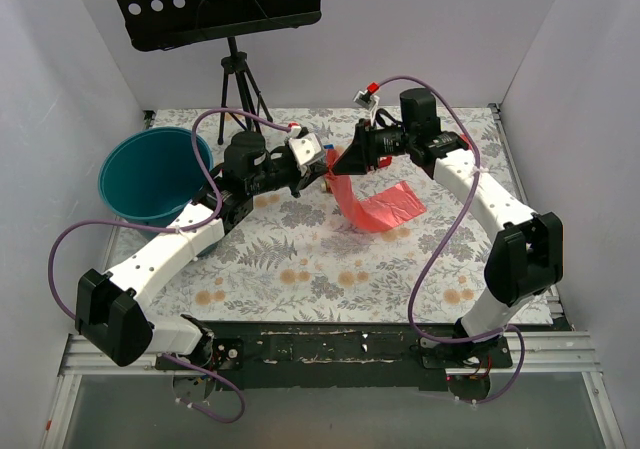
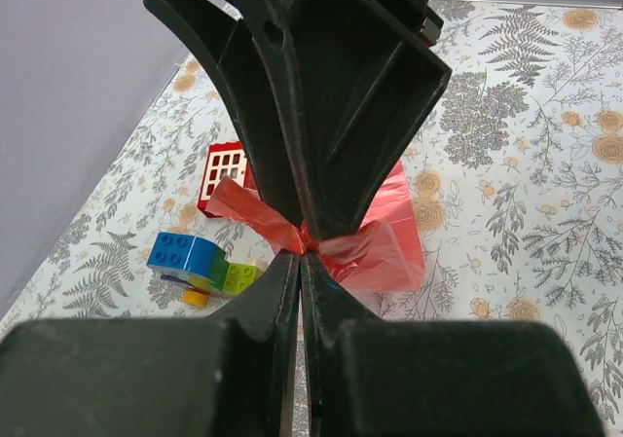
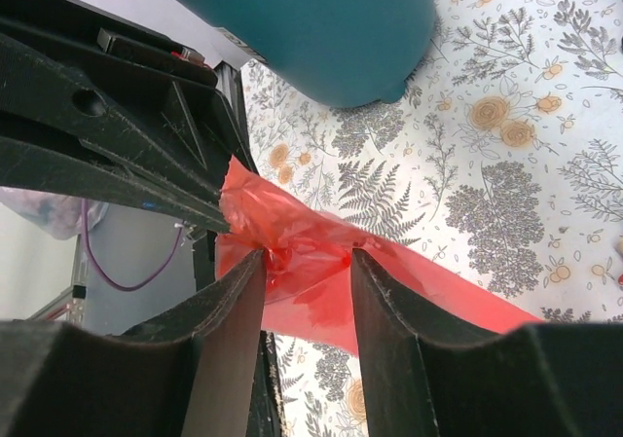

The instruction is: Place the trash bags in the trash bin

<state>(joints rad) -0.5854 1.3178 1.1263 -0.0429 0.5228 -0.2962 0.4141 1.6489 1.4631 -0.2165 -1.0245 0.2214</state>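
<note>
Here the trash bag (image 1: 385, 207) hangs over mid-table, well apart from the trash bin (image 1: 155, 174). Our left gripper (image 2: 300, 254) is clamped on its bunched neck; the right gripper (image 3: 307, 257) sits half-spread around it, grip unclear. We judge opposed pulls could tear the film.

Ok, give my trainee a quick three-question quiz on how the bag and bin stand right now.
1. True or false: the trash bag already lies inside the trash bin.
2. Which fingers are pinched shut on the bag? A left, B right, C neither.
3. In the top view, on which side of the table does the bin stand?
Key: 1 false, it is outside the bin, over mid-table. 2 A: the left fingers pinch it, while the right fingers stand apart around it. 3 the left.
</note>
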